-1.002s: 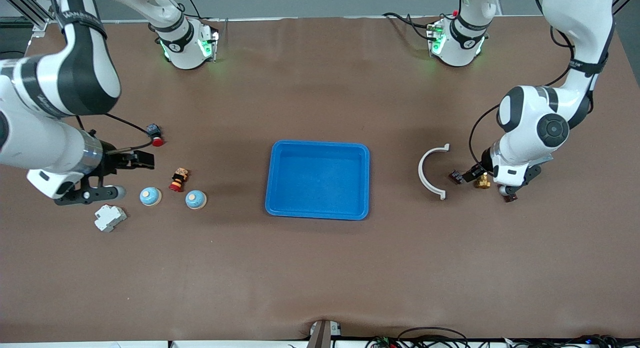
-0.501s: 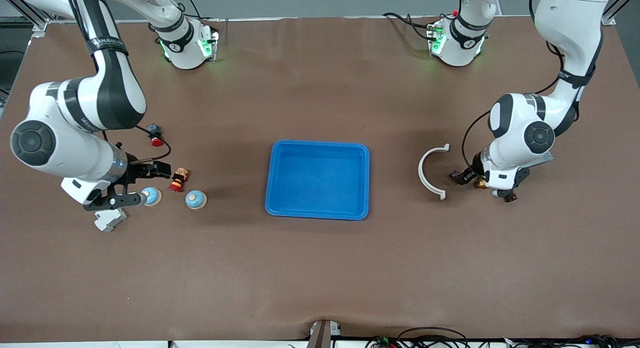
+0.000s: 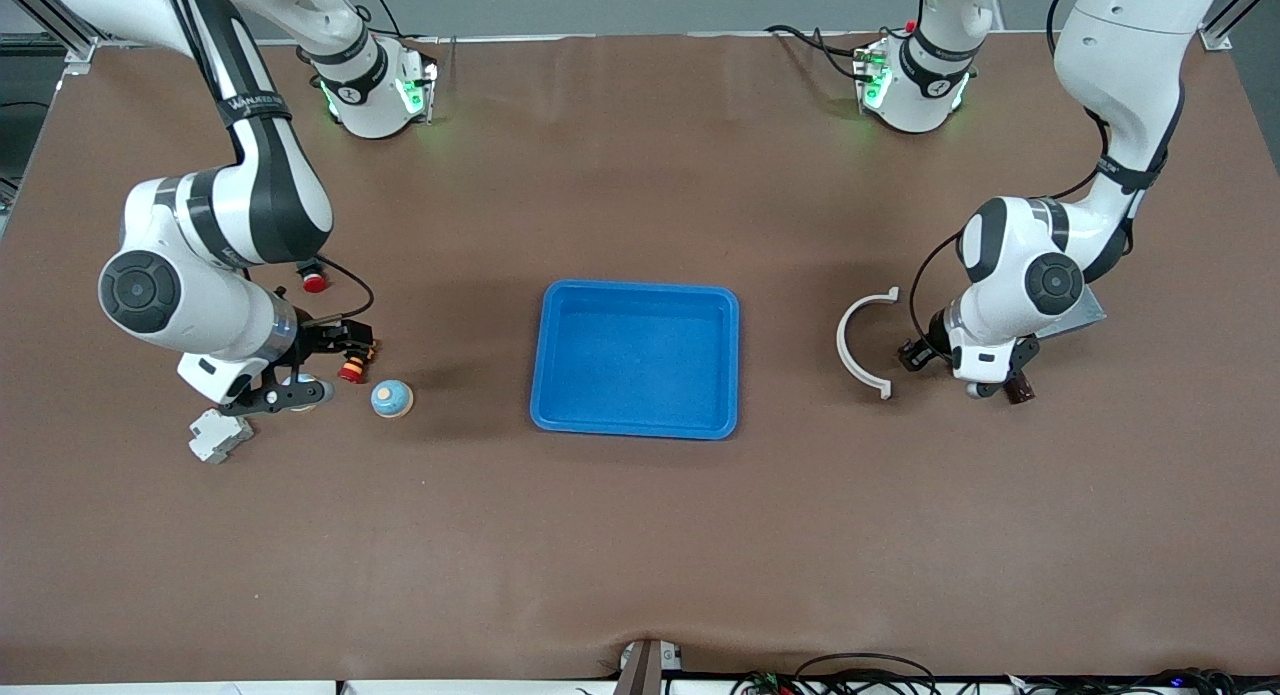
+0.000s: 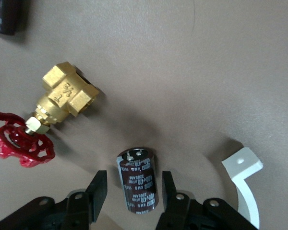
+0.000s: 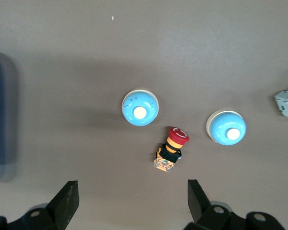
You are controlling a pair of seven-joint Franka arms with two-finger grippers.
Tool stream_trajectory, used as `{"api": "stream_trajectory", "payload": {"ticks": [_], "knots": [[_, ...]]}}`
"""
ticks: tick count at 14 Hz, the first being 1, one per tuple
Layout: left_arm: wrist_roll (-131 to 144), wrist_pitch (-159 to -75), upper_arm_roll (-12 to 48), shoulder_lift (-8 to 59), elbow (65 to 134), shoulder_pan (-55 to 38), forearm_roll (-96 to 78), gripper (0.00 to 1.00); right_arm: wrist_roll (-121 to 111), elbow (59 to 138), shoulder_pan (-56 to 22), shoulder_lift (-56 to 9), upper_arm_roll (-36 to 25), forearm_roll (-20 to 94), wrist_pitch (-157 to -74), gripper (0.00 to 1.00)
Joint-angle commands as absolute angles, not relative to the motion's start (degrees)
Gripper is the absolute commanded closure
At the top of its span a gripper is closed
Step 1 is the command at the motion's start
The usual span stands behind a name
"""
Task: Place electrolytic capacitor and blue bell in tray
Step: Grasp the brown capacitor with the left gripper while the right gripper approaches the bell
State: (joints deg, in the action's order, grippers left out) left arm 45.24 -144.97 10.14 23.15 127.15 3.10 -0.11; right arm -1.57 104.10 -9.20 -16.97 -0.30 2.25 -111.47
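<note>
The blue tray [image 3: 560,395] lies mid-table, empty. The dark electrolytic capacitor [image 4: 138,179] lies on its side between my left gripper's [image 4: 132,191] open fingers, clear of both; in the front view it [image 3: 908,356] is hidden under the left gripper [image 3: 935,360]. Two blue bells [image 5: 140,108] [image 5: 226,127] sit on the table. In the front view one bell [image 3: 392,399] shows and the other is hidden under my right gripper [image 3: 320,367]. The right gripper [image 5: 132,206] is open and empty above the table.
A brass valve [image 4: 67,98] with a red handwheel [image 4: 21,140] and a white curved piece [image 3: 862,347] lie beside the capacitor. A red push button [image 5: 172,148] lies between the bells. A white breaker [image 3: 218,435] and another red button [image 3: 313,280] lie nearby.
The right gripper has moved toward the tray and now covers one bell. The left gripper has moved toward the white curved piece, over the valve and capacitor.
</note>
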Motion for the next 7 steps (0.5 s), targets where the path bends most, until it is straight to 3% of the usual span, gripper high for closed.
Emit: {"api": "stream_trajectory", "payload": {"ticks": [1,4,7], "knots": [[45.6,-145.5,10.3,23.9,126.5,2.6,-1.1,0.66,-3.7,105.1,-9.3,-17.6,-0.5,5.4,-113.5,0.0],[45.6,-145.5,10.3,23.4,126.6,2.5,-1.0,1.0,-3.9,108.2,-9.7,-17.9,-0.5,5.4,-118.9,0.0],[45.8,-144.6,10.4,21.4,126.6,2.7,-1.0,1.0,-6.9,109.1,-10.6,-20.3,-0.5,5.2,-121.5,0.0]]}}
